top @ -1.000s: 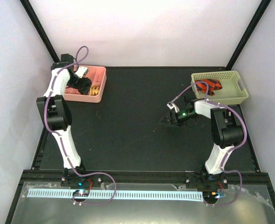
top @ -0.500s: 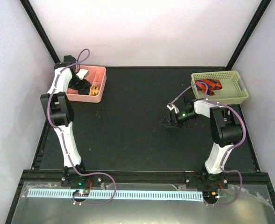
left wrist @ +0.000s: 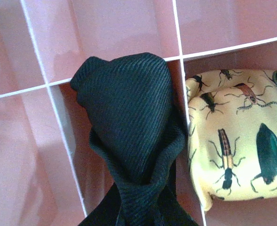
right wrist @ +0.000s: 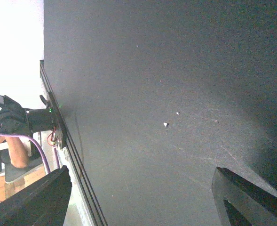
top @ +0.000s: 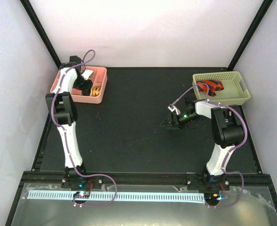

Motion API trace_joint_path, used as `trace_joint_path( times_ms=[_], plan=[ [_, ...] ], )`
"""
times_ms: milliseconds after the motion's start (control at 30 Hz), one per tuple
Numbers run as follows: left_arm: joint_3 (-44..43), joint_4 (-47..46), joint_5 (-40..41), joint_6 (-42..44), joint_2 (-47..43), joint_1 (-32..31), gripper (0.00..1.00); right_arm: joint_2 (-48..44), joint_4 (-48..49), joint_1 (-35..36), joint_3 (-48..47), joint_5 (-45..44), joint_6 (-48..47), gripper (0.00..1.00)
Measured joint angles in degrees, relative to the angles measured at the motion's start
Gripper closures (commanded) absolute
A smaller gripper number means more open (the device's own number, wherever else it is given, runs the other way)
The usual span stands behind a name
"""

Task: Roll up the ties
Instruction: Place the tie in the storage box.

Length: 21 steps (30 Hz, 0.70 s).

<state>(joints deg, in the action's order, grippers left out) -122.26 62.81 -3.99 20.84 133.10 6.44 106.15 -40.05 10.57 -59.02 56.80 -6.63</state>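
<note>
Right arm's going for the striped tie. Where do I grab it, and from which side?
Probably its bunched middle, from straight above. The striped tie lies crumpled inside the basket, whose walls look likely to block a sideways approach. The right gripper is open over the table, near the basket.

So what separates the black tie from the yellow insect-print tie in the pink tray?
A thin white divider wall of the tray, seen in the left wrist view.
</note>
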Motion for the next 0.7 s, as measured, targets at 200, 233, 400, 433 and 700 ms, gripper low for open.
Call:
trace_joint_path(
  times_ms=[200,233,400,433,700],
  plan=[
    [-1.1,0.1,0.2,-0.2,1.6,-0.3,0.77,0.1,-0.3,0.0,0.0,0.0,-0.4,0.15],
    [-1.2,-0.3,0.2,-0.3,1.8,-0.3,0.75,0.1,-0.3,0.0,0.0,0.0,-0.5,0.15],
    [-1.4,-1.6,0.2,-0.2,2.6,-0.4,0.67,0.7,-0.3,0.0,0.0,0.0,-0.5,0.14],
    [-1.4,-2.1,0.2,0.0,2.8,-0.5,0.67,0.7,-0.4,0.0,0.0,0.0,-0.5,0.14],
    [-3.5,-3.4,-0.1,0.2,4.7,-0.5,0.48,0.7,-0.5,0.0,0.0,0.0,-0.5,0.14]
  ],
)
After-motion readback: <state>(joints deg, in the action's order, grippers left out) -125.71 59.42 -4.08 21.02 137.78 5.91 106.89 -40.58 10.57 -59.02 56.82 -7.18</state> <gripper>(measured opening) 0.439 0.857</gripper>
